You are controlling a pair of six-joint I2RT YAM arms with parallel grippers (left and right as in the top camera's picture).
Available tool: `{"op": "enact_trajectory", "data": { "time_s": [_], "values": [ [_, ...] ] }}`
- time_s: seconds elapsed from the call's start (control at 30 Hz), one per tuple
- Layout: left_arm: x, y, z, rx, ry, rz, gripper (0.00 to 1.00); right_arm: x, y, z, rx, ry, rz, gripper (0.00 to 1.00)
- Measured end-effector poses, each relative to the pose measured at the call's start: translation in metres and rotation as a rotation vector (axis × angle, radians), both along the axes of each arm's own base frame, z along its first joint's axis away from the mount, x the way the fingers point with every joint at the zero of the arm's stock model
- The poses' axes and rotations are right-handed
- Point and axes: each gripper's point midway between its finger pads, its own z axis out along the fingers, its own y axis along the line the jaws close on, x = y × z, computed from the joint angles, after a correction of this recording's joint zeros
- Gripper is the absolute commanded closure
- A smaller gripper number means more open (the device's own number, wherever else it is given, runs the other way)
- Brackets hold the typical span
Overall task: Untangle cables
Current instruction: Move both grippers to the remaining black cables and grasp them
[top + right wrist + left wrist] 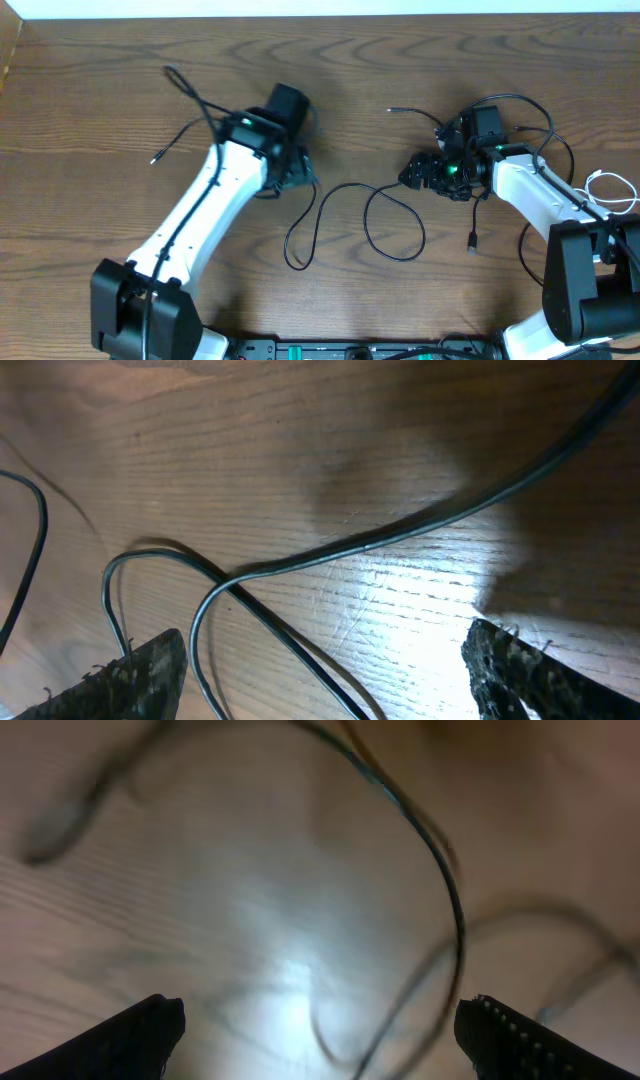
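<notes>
Sprawling over the wooden table (100, 60), the black cables (335, 189) are lying in loose loops between both grippers. The left gripper (297, 172), at their 10 o'clock, is hovering with fingers (150, 1032) spread wide, clamping nothing. The right gripper (412, 172), at their 2 o'clock, is also gaping over two crossing strands (232, 582). A white cable (612, 183) is curling at 3 o'clock beside the right arm (530, 185), whose thick cords (530, 105) are crowding that side.

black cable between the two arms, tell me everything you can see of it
A thin, flexible-looking black cable, lying slack and flat on the wooden table. It forms two loose loops side by side, joined by a low arch. Its ends run toward the left hand and right hand; both stand open, gripping nothing.
</notes>
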Motion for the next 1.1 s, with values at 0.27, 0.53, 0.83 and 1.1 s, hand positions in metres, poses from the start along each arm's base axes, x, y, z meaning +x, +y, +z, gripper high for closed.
{"op": "enact_trajectory", "data": {
  "time_s": [0.27, 0.53, 0.83, 1.1],
  "values": [
    [0.032, 0.055, 0.004, 0.022, -0.082, 0.138, 0.09, -0.001, 0.0, 0.0, 0.0, 0.003, 0.0, 0.14],
    [0.038, 0.065, -0.001, 0.047, -0.096, 0.06, 0.09, -0.001, 0.0, 0.0, -0.001, 0.004, 0.0, 0.14],
    [0.035, 0.067, -0.027, 0.069, -0.094, 0.027, 0.27, -0.004, -0.001, -0.001, -0.002, 0.016, 0.0, 0.13],
    [0.037, 0.068, -0.029, 0.075, -0.103, 0.021, 0.46, -0.007, 0.0, -0.002, -0.004, 0.029, 0.003, 0.13]
  ]
}}
